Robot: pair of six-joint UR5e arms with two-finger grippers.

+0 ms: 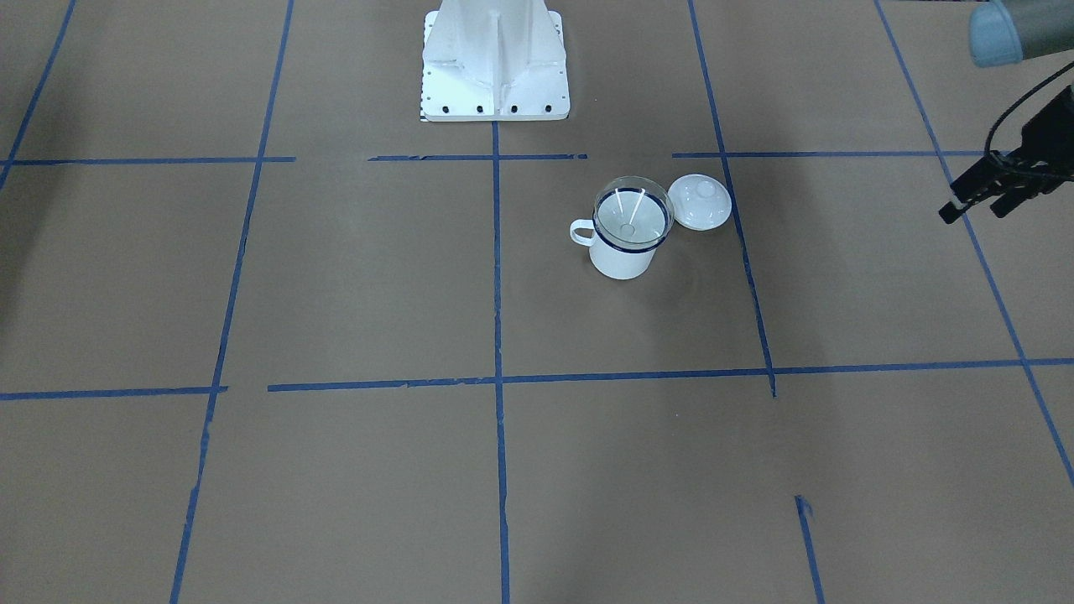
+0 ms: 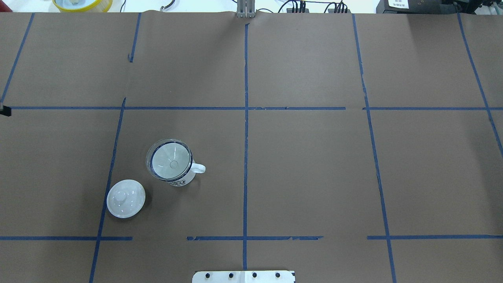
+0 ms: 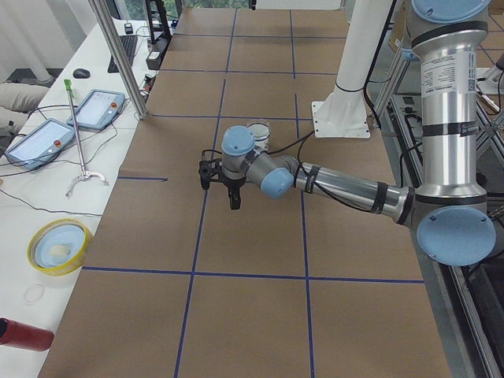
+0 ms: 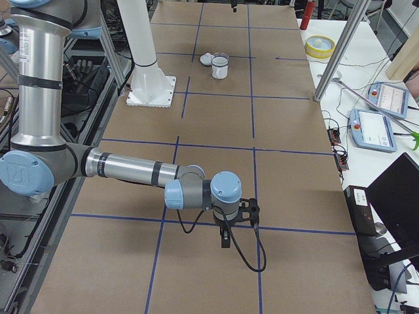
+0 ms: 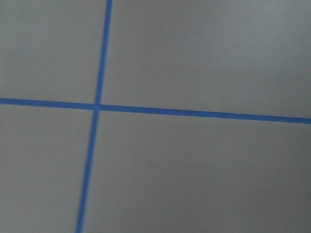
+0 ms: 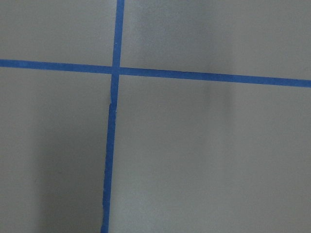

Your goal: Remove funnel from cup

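Observation:
The clear funnel (image 1: 633, 214) sits in the mouth of the white cup (image 1: 623, 258), which has a dark blue rim and stands upright on the brown table. Both also show in the overhead view: the funnel (image 2: 170, 160), the cup (image 2: 185, 179) with its handle to the right. My left gripper (image 1: 973, 213) hovers far off at the table's side, its two fingers apart and empty. My right gripper (image 4: 226, 230) is at the table's other end, far from the cup. It is open.
A white round knobbed lid (image 2: 125, 198) lies on the table right beside the cup. The robot's white base plate (image 1: 495, 84) stands behind them. Blue tape lines cross the brown table cover. A yellow bowl (image 4: 321, 46) and tablets lie on the side bench.

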